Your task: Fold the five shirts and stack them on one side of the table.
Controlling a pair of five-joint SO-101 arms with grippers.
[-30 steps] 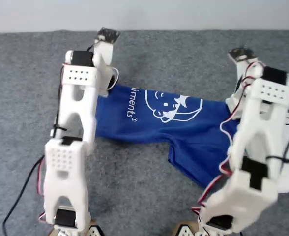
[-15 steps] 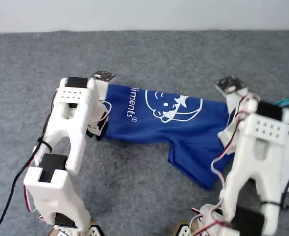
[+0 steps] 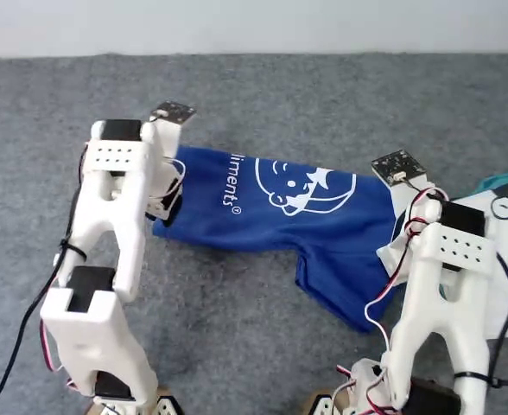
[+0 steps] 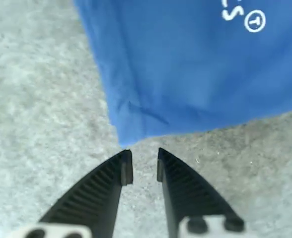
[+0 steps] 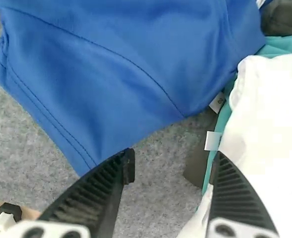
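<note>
blue shirt (image 3: 323, 220) flat as before; left claw (image 4: 140, 166) now at its corner, narrowly apart; right claw (image 5: 173, 168) wide apart

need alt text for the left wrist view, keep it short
The left hand, its two black fingers a little apart and holding nothing, sits just short of a corner of the blue shirt. The shirt lies flat on the grey table and bears some white print.
</note>
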